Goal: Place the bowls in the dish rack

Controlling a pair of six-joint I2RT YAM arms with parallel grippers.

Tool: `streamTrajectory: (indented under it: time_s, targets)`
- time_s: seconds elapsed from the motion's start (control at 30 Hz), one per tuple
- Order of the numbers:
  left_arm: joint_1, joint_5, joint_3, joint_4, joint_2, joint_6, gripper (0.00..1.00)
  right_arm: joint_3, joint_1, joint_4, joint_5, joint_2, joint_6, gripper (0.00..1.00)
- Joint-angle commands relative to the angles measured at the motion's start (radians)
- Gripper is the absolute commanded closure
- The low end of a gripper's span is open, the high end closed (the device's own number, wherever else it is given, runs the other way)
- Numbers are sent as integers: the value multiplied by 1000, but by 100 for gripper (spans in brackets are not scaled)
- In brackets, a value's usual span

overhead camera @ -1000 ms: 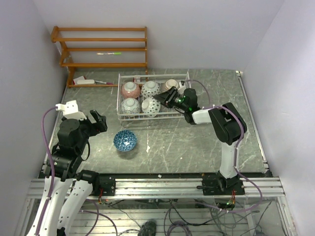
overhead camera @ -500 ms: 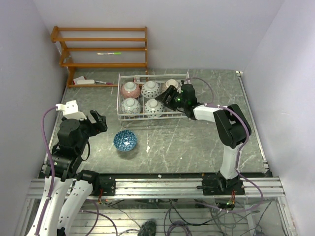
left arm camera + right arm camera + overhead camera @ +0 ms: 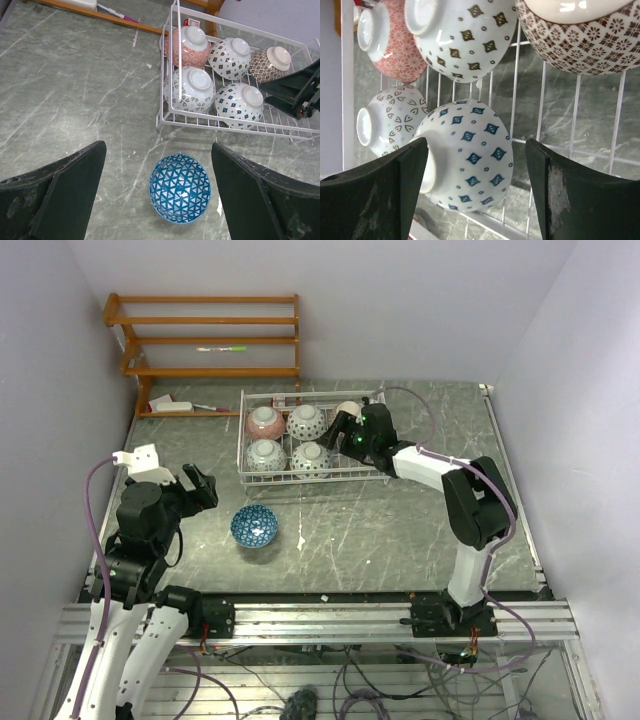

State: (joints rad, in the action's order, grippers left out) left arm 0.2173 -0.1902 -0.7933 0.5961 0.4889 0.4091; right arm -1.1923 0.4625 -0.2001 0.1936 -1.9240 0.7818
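At left, the left claw (image 3: pixel 157 145) hangs spread and empty above the tabletop (image 3: pixel 400 530). The last bowl (image 3: pixel 254 526), blue-patterned and mouth up, lies loose on the tabletop, near and left of the dish rack (image 3: pixel 285 122). Five bowls sit upside down in the rack: a red bowl (image 3: pixel 265 423), a dark-diamond bowl (image 3: pixel 306 421) and a tan bowl (image 3: pixel 348 411) along the far row, a pale bowl (image 3: pixel 264 454) and a blue-diamond bowl (image 3: pixel 312 458) along the near row. At right, the right claw (image 3: pixel 476 147), closed tighter a second ago, has spread its fingers and released the blue-diamond bowl, which now rests on the wires. By the look of it, five are loaded and one remains.
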Motion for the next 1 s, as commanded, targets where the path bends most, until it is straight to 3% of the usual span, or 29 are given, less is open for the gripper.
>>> streamTrajectory:
  time_s: [0.0, 0.1, 0.23, 0.4, 0.63, 0.8, 0.97]
  targets:
    - [-13, 5, 2, -12, -8, 2, 2, -59, 72, 119, -173, 114, -149, 18]
    - [-13, 5, 2, -13, -7, 3, 3, -85, 138, 192, -304, 171, -218, 13]
    - [-14, 2, 2, -11, -6, 4, 2, -77, 255, 223, -404, 245, -308, 12]
    - [-13, -32, 1, -4, -30, 16, 2, 21, 365, 158, -256, 309, -393, 17]
    - [-14, -54, -4, 5, -28, 20, 2, 84, 611, 175, -219, 374, -533, 25]
    - [-13, -80, 0, 5, -54, 26, 2, 27, 757, 207, -203, 295, -616, 28]
    - [-14, -85, -3, 11, -53, 28, 2, -25, 775, 198, -177, 170, -623, 41]
